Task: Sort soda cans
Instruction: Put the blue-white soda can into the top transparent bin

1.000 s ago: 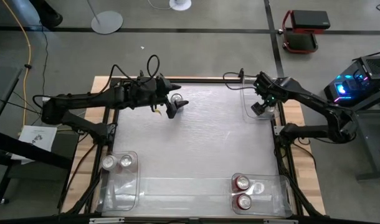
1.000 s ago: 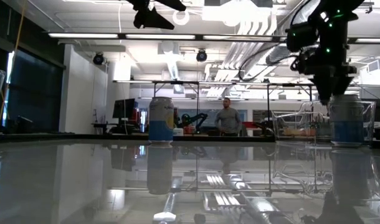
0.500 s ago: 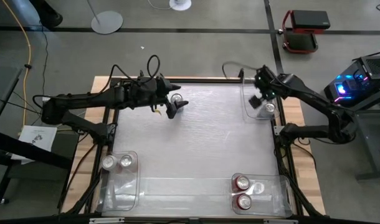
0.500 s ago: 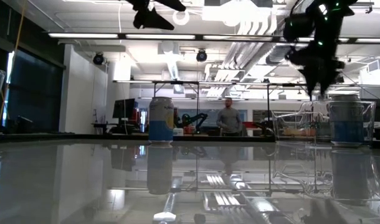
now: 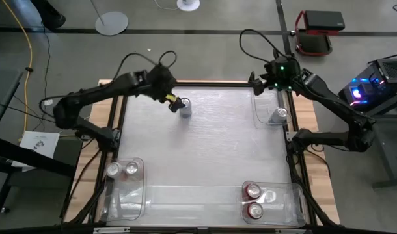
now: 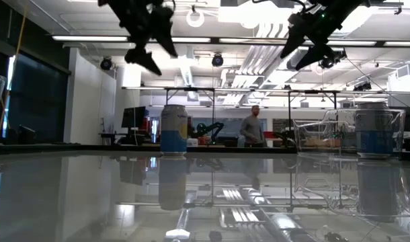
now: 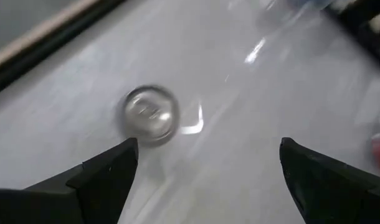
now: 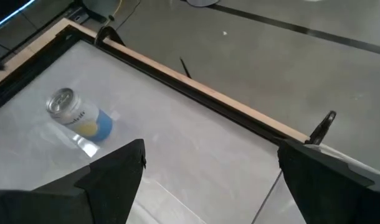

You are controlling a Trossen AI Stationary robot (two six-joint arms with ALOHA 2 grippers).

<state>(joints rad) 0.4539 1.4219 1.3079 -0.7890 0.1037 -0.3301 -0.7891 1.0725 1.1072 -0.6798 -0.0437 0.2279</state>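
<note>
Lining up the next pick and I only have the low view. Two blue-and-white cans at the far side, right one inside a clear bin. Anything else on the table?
Observer: Yes. The near-left bin holds two silver-topped cans.
Operator: Near right?
Observer: Another bin there, with two cans, both of them red.
Operator: Is the left gripper lined up on the loose can?
Observer: No. The left gripper is open, above and just left of the loose can.

The only legible text is "drift", part of a brand name on the loose can.
</note>
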